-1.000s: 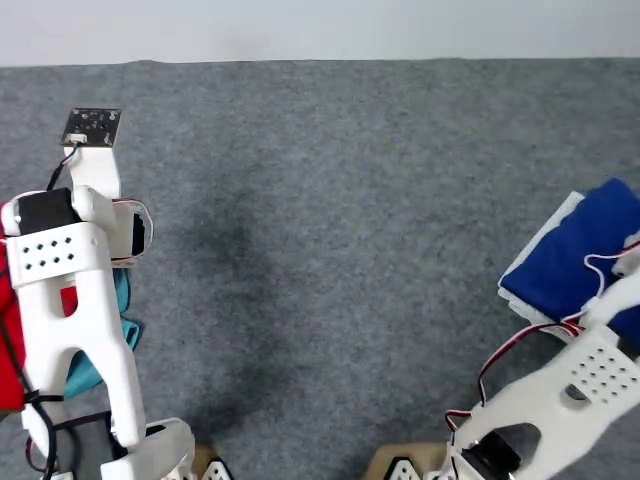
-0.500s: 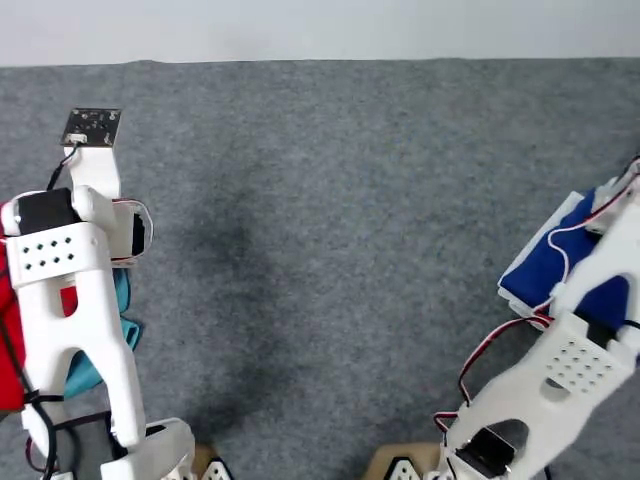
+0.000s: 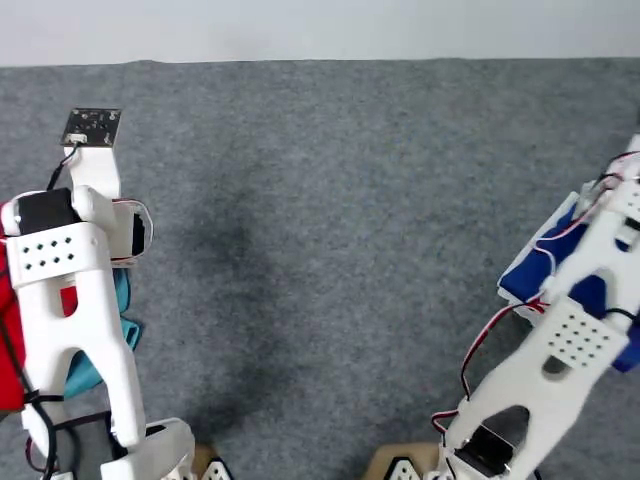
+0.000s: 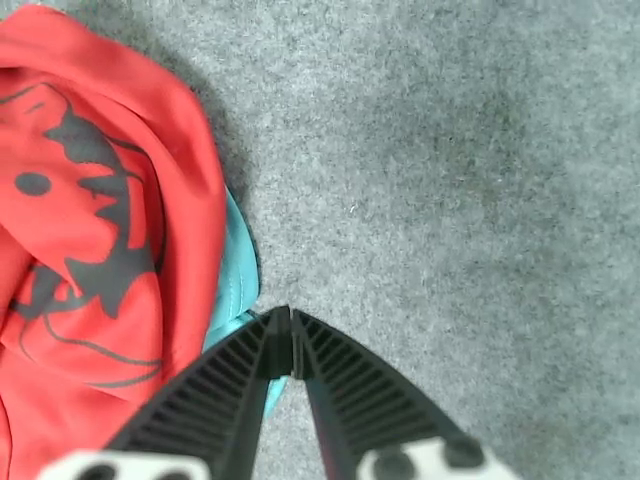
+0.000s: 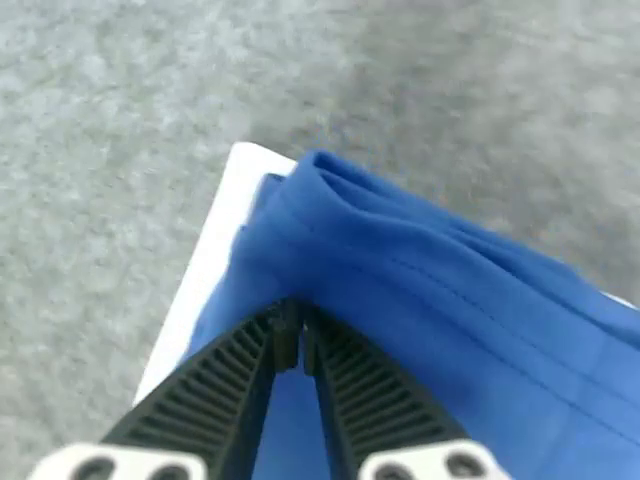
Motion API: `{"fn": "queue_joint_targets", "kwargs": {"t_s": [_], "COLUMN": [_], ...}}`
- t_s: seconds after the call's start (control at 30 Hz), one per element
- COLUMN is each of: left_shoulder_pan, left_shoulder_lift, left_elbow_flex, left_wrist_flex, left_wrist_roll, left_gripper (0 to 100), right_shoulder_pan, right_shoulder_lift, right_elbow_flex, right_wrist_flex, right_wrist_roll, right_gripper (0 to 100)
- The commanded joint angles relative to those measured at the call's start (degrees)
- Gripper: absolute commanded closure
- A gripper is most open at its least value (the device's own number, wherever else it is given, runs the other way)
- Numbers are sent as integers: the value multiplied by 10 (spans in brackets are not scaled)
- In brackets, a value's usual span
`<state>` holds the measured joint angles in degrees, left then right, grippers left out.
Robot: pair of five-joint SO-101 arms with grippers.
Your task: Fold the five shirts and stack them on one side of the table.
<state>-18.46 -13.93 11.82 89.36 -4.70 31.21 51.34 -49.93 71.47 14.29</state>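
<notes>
A crumpled red shirt point(image 4: 100, 220) with a black print lies over a teal shirt point(image 4: 240, 270) at the table's left edge. My left gripper point(image 4: 290, 335) is shut, its tips well above the teal shirt's rim. In the high view the left arm point(image 3: 70, 290) covers most of the red shirt point(image 3: 10, 330) and teal shirt point(image 3: 125, 300). At the right edge a folded blue shirt point(image 5: 450, 330) rests on a folded white shirt point(image 5: 200, 270). My right gripper point(image 5: 298, 330) is shut, with its tips over the blue shirt near its corner. The right arm point(image 3: 580, 330) hides much of that stack point(image 3: 525, 275).
A grey felt mat point(image 3: 350, 250) covers the table, with a wide bare stretch between the two arms. A pale wall strip point(image 3: 320, 30) runs along the far edge. Both arm bases stand at the near edge.
The right arm has swung out over the blue shirt, reaching farther toward the table's far right. The left arm has stayed still.
</notes>
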Motion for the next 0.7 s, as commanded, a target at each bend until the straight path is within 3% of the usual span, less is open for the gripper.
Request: {"fn": "queue_joint_targets", "kwargs": {"t_s": [0.0,0.3,0.67], "left_shoulder_pan": [1,1,1], "left_shoulder_lift": [-18,-18,-18], "left_elbow_flex": [-1,-1,-1], "left_wrist_flex": [-7,-4,-4], "left_wrist_roll": [-7,-8,-8], "left_gripper": [995,995,995], "right_shoulder_pan": [-37,-47,-36], "right_shoulder_lift": [-4,-56,-143], "right_elbow_flex": [-30,-30,-30], "right_wrist_flex": [-19,18,231], "right_wrist_roll": [4,4,6], "right_gripper": [990,990,990]}}
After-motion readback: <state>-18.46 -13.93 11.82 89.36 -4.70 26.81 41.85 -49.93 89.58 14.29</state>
